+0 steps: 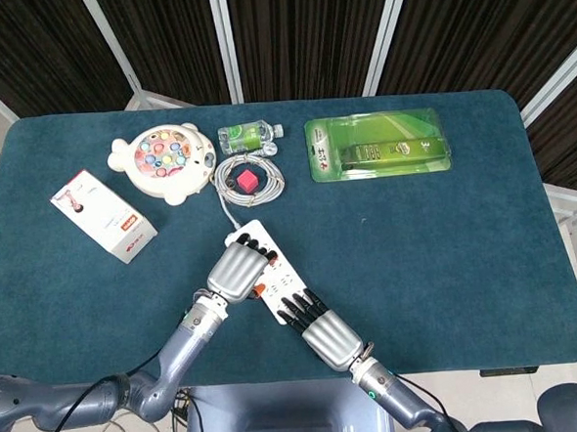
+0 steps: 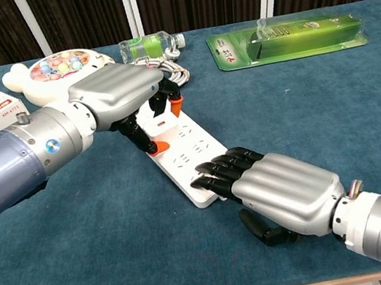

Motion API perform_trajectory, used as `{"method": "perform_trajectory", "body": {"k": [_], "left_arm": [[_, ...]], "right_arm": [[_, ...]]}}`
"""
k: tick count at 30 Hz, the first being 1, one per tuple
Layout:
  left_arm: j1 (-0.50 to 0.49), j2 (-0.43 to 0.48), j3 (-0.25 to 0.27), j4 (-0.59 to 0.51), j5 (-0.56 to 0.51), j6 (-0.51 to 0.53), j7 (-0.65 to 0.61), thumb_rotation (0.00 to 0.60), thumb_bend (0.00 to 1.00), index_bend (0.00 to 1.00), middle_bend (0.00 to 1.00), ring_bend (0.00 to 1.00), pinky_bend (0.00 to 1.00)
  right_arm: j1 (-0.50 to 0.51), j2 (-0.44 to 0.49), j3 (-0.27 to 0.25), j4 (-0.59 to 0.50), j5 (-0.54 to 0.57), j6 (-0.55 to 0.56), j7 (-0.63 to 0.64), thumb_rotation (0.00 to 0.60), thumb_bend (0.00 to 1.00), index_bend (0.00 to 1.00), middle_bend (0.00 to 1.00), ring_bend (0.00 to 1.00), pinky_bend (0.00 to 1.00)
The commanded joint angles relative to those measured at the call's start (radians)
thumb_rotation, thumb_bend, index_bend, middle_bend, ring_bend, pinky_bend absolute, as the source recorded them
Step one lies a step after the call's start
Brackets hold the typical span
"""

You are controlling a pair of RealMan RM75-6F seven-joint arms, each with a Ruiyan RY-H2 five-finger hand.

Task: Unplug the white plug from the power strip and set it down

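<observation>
The white power strip [image 2: 193,151] [image 1: 279,271] lies at an angle near the table's front edge. My left hand [image 2: 115,99] [image 1: 237,270] arches over its far end, fingers and thumb pinching the small white plug [image 2: 161,124], which still sits on the strip. In the head view the hand hides the plug. My right hand [image 2: 276,188] [image 1: 319,332] lies flat, its dark fingertips [image 2: 211,174] pressing the strip's near end. The grey cable [image 1: 231,211] runs from the strip back to a coil [image 1: 250,172].
Behind the strip lie a red cube [image 1: 247,180] inside the coil, a green bottle [image 1: 248,134], a fish-shaped toy [image 1: 164,159], a white and red box [image 1: 103,216] at the left and a green blister pack [image 1: 376,145] at the right.
</observation>
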Motion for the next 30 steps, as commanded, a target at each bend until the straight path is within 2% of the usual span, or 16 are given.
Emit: {"method": "perform_trajectory", "body": {"k": [1, 12, 20, 27, 30], "left_arm": [[0.008, 0.009, 0.007, -0.007, 0.002, 0.005, 0.000, 0.600, 0.44, 0.72, 0.79, 0.36, 0.27], [0.014, 0.028, -0.005, -0.016, 0.019, 0.007, -0.019, 0.600, 0.44, 0.72, 0.79, 0.36, 0.27], [0.003, 0.029, -0.037, -0.036, 0.019, 0.010, -0.029, 0.600, 0.44, 0.72, 0.79, 0.36, 0.27], [-0.006, 0.061, -0.083, -0.068, 0.028, 0.031, -0.043, 0.600, 0.44, 0.72, 0.79, 0.36, 0.27], [0.000, 0.080, -0.086, -0.078, 0.012, 0.031, -0.046, 0.600, 0.44, 0.72, 0.79, 0.36, 0.27]], "right_arm": [[-0.001, 0.000, -0.001, -0.002, -0.001, 0.001, -0.001, 0.600, 0.84, 0.08, 0.12, 0.07, 0.07], [-0.006, -0.013, -0.009, 0.001, 0.000, -0.002, -0.015, 0.600, 0.84, 0.08, 0.12, 0.07, 0.07], [-0.008, -0.015, -0.007, -0.006, 0.001, 0.001, -0.031, 0.600, 0.84, 0.08, 0.12, 0.07, 0.07], [-0.008, -0.014, 0.007, -0.022, 0.001, 0.015, -0.047, 0.600, 0.84, 0.08, 0.12, 0.07, 0.07], [-0.007, -0.010, 0.019, -0.031, -0.007, 0.033, -0.056, 0.600, 0.84, 0.08, 0.12, 0.07, 0.07]]}}
